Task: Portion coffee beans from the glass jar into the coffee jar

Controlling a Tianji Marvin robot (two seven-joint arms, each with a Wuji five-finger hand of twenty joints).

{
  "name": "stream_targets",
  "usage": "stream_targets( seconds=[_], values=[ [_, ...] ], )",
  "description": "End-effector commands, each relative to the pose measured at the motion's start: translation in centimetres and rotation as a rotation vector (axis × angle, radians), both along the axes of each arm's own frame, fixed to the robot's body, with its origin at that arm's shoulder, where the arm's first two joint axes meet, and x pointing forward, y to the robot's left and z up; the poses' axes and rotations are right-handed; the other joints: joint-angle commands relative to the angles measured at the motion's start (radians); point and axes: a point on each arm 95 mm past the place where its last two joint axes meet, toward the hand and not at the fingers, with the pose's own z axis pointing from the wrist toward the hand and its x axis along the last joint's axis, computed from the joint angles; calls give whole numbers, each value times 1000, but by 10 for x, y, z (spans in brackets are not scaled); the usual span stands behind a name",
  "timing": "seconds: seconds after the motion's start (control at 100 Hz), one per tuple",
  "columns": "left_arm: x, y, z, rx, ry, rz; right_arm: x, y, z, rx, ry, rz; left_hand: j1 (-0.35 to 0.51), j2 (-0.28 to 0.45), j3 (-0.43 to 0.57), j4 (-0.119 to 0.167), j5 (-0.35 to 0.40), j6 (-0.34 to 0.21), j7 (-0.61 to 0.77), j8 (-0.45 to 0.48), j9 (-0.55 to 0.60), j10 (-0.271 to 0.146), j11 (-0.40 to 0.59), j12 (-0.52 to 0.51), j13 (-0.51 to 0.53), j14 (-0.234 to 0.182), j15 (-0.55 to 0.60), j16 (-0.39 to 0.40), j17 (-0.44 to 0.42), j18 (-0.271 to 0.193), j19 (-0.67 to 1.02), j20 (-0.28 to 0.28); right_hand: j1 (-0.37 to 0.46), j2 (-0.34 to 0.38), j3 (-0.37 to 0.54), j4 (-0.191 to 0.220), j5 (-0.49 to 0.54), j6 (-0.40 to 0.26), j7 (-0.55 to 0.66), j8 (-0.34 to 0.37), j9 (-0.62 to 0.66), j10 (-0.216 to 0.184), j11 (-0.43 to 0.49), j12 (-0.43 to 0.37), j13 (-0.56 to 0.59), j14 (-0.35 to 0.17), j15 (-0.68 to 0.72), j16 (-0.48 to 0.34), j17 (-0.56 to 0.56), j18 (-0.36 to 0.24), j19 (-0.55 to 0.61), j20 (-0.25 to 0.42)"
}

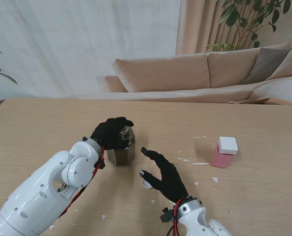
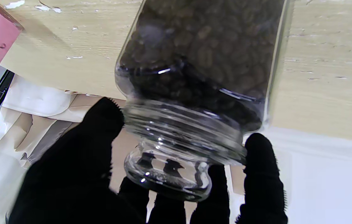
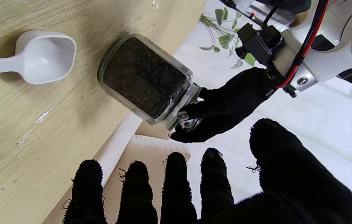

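The glass jar point(image 1: 121, 149) full of dark coffee beans stands on the table in front of me. My left hand point(image 1: 110, 132) grips it from on top, fingers wrapped round its neck and clear glass lid point(image 2: 169, 174). The left wrist view shows the beans point(image 2: 201, 56) close up, with the thumb point(image 2: 101, 124) against the threaded neck. My right hand point(image 1: 166, 174) hovers open just right of the jar, fingers spread and holding nothing. A small pink jar point(image 1: 225, 153) with a white cap stands farther right. In the right wrist view the glass jar point(image 3: 145, 77) lies beyond my fingertips point(image 3: 176, 161).
A white plastic scoop point(image 1: 146, 183) lies on the table, partly under my right hand; in the right wrist view the scoop point(image 3: 39, 57) rests beside the jar. White flecks dot the wooden table top point(image 1: 47, 123). A beige sofa point(image 1: 195, 73) stands beyond the table's far edge.
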Motion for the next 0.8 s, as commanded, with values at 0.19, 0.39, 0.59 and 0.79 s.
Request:
stream_targets(
  seconds=[0.19, 0.39, 0.59, 0.79],
  values=[
    [-2, -2, -20, 26, 66, 2, -3, 3, 1, 7, 3, 6, 90, -21, 59, 15, -23, 14, 25, -4, 10, -13, -7, -6, 69, -18, 76, -8, 1, -168, -48, -42, 20, 22, -15, -10, 9, 4, 10, 5, -4, -18, -1, -10, 9, 5, 3, 10, -2, -6, 6, 14],
    [-7, 3, -19, 32, 75, 7, -3, 3, 1, 7, 2, 12, 32, -30, 31, 13, -37, 6, 3, -15, 8, -21, -13, -1, 42, -28, 64, -6, -46, -153, -76, -31, 19, 22, -15, -10, 8, 3, 9, 4, -4, -17, -2, -10, 9, 4, 3, 10, -2, -6, 6, 14],
    [-7, 6, -12, 39, 79, 1, -2, 4, 1, 6, 0, 13, -95, -35, -61, 3, -54, -42, -168, -50, -23, -63, -167, -42, -64, -81, -178, -144, -203, -145, -539, -155, 19, 21, -15, -10, 8, 4, 10, 4, -4, -17, -2, -10, 9, 4, 3, 10, -2, -7, 7, 14],
    [-6, 5, 2, 20, 45, -10, -2, 4, 2, 4, 0, 12, -94, -17, -90, 6, -52, -46, -193, -16, -25, -68, -180, -37, -57, -97, -259, -148, -181, -169, -776, -71, 18, 21, -15, -10, 8, 4, 10, 3, -4, -18, -2, -10, 8, 3, 3, 10, -2, -6, 7, 14]
  ],
)
